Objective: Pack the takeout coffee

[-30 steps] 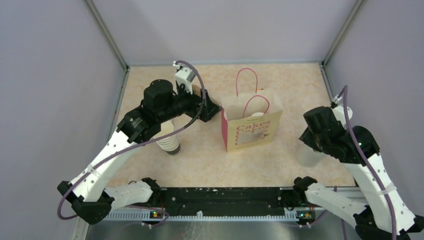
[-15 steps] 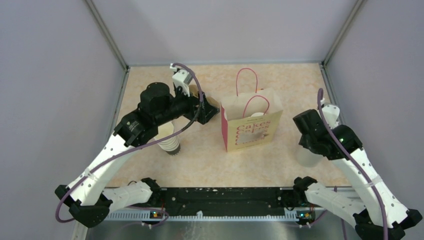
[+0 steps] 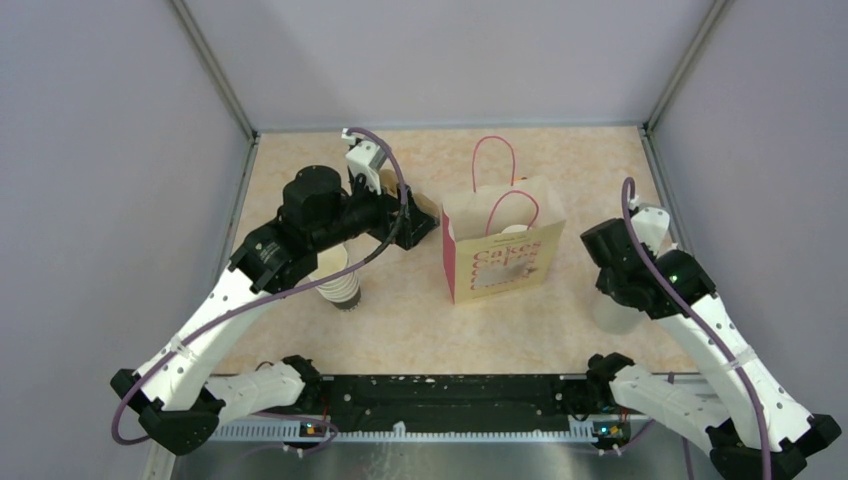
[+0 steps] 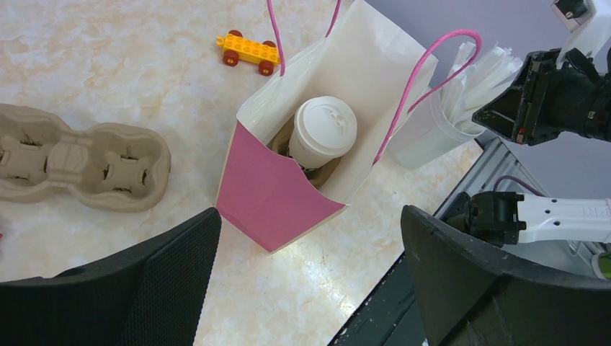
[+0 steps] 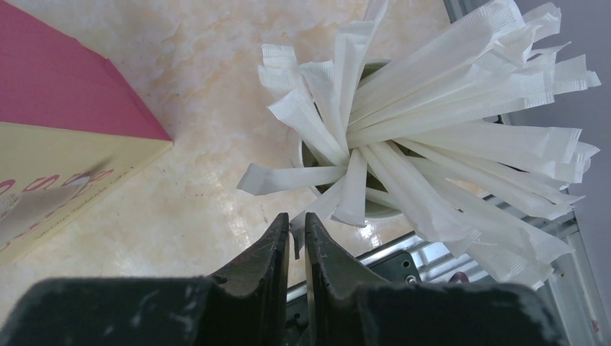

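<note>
The takeout coffee (image 4: 326, 130), a white cup with a round white lid, stands upright inside the pink and cream paper bag (image 4: 270, 194) in the left wrist view. In the top view the bag (image 3: 505, 260) stands mid-table. My left gripper (image 4: 308, 216) hangs open above the table just left of the bag, with nothing between its fingers. My right gripper (image 5: 296, 220) sits to the right of the bag, over a white cup of paper-wrapped sticks (image 5: 432, 108). Its jaws are nearly together, with the tip of one white wrapper pinched between them.
A brown moulded cup carrier (image 4: 79, 166) lies left of the bag, and a yellow toy car (image 4: 248, 50) lies behind it. A stack of nested cups (image 3: 338, 280) stands under the left arm. The black rail (image 3: 450, 390) runs along the near edge, close to the stick cup (image 3: 612, 315).
The right arm has shifted a little left and forward over the stick cup, and its jaws have narrowed onto a wrapper tip. The left arm has barely moved.
</note>
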### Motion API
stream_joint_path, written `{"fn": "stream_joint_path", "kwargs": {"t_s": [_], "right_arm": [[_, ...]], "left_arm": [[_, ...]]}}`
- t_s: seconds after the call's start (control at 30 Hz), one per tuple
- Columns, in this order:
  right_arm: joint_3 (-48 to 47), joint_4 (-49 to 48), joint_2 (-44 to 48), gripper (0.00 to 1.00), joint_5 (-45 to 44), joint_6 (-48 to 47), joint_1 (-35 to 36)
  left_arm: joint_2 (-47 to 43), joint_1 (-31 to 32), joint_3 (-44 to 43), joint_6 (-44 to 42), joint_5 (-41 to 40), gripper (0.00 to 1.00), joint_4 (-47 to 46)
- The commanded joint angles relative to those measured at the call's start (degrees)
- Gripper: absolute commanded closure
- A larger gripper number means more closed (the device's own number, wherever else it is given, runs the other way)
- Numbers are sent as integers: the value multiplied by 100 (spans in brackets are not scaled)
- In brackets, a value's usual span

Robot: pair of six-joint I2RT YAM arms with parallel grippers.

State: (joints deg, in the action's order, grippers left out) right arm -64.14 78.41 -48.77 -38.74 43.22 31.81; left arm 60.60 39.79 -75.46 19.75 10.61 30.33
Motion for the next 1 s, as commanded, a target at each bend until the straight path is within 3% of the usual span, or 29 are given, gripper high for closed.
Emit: {"fn": "stream_joint_path", "kwargs": {"t_s": [0.0, 0.03, 0.2, 0.6, 0.83, 0.97], "right_arm": [[-6, -133, 15, 95, -134, -29, -52], [-48, -115, 5, 100, -152, -26, -52], [-644, 52, -74, 100, -261, -134, -52], [-3943, 549, -1093, 100, -640, -979, -52], [-5872, 297, -1620, 100, -346, -1364, -52], [-6099, -273, -1613, 100, 48, -1323, -52]], "left_arm": [[-79, -10, 38, -50, 0, 1, -277], [-83, -8, 40, -50, 2, 1, -281], [-107, -13, 56, -59, -6, 1, -288], [-116, -10, 58, -50, -30, 1, -308], [-93, -9, 29, -25, -41, 1, -321], [-83, -13, 24, -6, -42, 1, -343]]}}
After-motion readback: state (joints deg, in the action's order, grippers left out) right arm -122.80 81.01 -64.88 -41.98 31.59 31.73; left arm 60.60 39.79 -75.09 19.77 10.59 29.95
